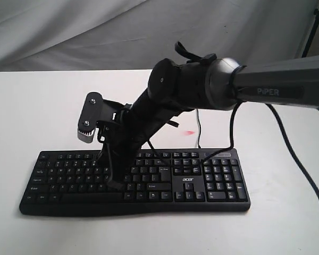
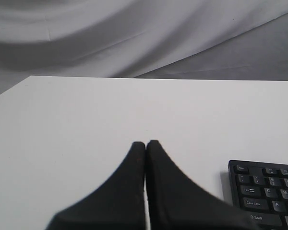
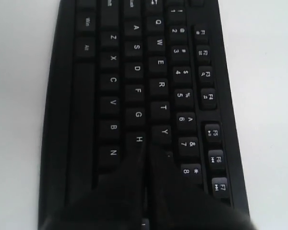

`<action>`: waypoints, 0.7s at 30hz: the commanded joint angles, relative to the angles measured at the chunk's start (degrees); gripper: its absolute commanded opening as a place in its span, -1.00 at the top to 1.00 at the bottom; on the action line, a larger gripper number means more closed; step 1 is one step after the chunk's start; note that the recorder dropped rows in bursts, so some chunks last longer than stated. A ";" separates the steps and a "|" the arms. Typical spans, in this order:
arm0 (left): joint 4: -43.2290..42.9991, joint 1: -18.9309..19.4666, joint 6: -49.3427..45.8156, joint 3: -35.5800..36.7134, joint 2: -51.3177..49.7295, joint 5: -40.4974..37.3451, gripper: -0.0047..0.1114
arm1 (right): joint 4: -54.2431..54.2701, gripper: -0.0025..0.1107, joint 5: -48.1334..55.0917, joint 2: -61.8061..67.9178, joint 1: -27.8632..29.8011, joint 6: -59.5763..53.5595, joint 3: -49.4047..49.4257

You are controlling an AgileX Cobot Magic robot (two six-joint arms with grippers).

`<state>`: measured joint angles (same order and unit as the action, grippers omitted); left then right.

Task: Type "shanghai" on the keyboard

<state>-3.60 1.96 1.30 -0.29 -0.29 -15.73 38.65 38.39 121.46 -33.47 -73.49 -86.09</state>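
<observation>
White table (image 1: 42, 106), grey drape (image 1: 69, 32) behind. My right gripper (image 3: 146, 148), pinched closed and empty, points beside the H key (image 3: 139, 139) on the keyboard (image 1: 212, 180); drifting toward three o'clock could strike its neighbour.

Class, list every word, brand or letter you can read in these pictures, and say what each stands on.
"PiPER": right arm.
"acer": keyboard.
"Z X C V B N", "S D F G H", "W E R Y": its keys, right wrist view.
"Caps Lock", "Shift": keys, left wrist view.
Key legends in the exterior view: too small to read.
</observation>
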 commanded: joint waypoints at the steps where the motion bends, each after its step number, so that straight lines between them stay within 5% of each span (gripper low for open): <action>1: 0.04 -0.21 0.09 0.29 0.29 0.49 0.91 | 0.92 0.96 -2.95 -0.64 0.28 -2.04 1.86; 21: 0.04 -0.21 0.09 0.29 0.29 0.49 0.91 | 0.28 0.96 -4.71 0.27 1.71 -2.75 2.33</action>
<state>-3.60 1.96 1.30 -0.29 -0.29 -15.73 38.86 32.66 121.82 -32.57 -75.64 -84.11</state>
